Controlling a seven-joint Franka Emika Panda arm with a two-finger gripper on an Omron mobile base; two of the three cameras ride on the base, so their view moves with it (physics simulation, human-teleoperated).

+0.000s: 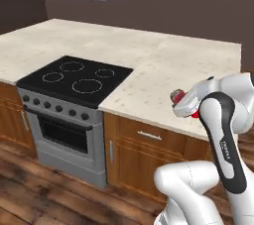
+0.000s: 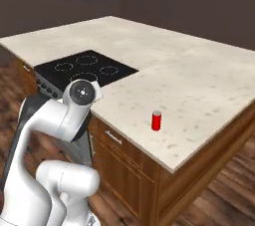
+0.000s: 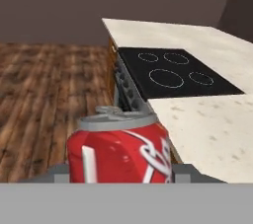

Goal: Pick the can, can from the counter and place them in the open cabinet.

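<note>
Can with white script markings (image 3: 121,154), lettering unreadable, gripped in pincer (image 3: 118,171) off the counter (image 2: 199,85) front edge; plain red can (image 2: 156,120) stands near that edge.

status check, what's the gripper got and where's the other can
Gripper shut on marked red can, lifted off the counter's front edge. Plain red can upright on counter, near front edge. Nothing in the way around it.

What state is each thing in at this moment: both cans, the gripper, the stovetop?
Marked can: tilted, held between the gripper's fingers, off the counter.
Plain red can: upright on the counter, near its front edge, untouched.
Gripper: shut on the marked can.
Stovetop: bare, nothing on its burners.
</note>
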